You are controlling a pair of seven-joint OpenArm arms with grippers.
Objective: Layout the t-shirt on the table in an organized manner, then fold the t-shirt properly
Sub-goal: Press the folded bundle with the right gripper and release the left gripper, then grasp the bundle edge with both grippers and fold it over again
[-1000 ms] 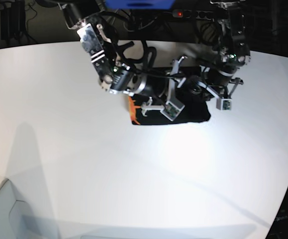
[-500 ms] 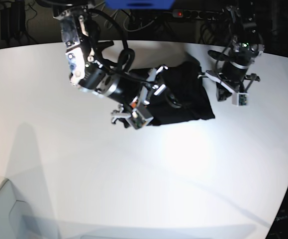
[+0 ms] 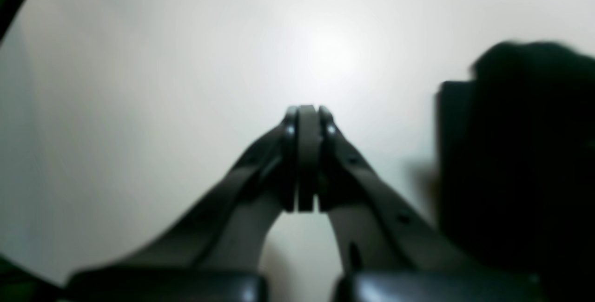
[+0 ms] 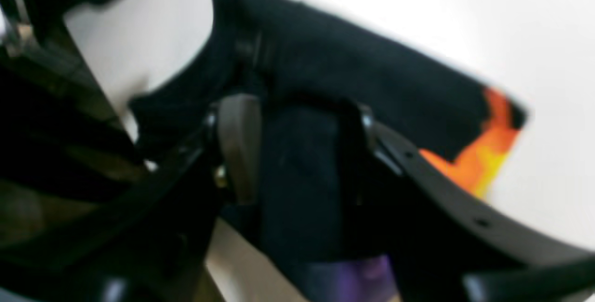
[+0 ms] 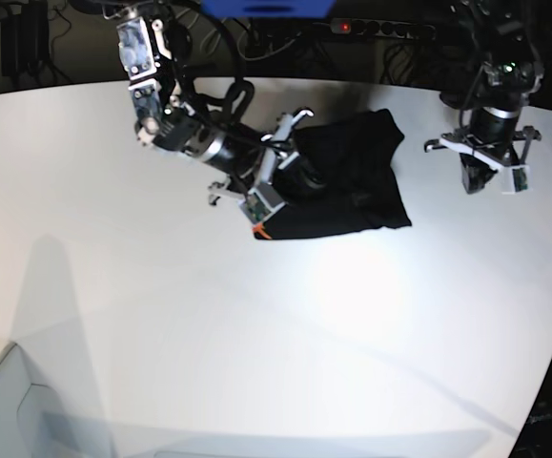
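White desk (image 5: pixel 285 343) with curved rim, cut off at the left and bottom of the base view, dark clutter beyond at 12 o'clock too dim to read. Black t-shirt (image 5: pixel 352 181) lying folded into a rough rectangle on the desk at about 1 o'clock from center, its far-left corner hidden under the right arm; only a sliver of orange print peeking out at its 7 o'clock corner, orange-yellow and purple patches blurred in the right wrist view. No legible writing anywhere. Right gripper (image 4: pixel 297 148) apart, nothing between its jaws, hovering above the black cloth. Left gripper (image 3: pixel 307 153) pressed together, empty, hovering over bare desk at 3 o'clock of the t-shirt.
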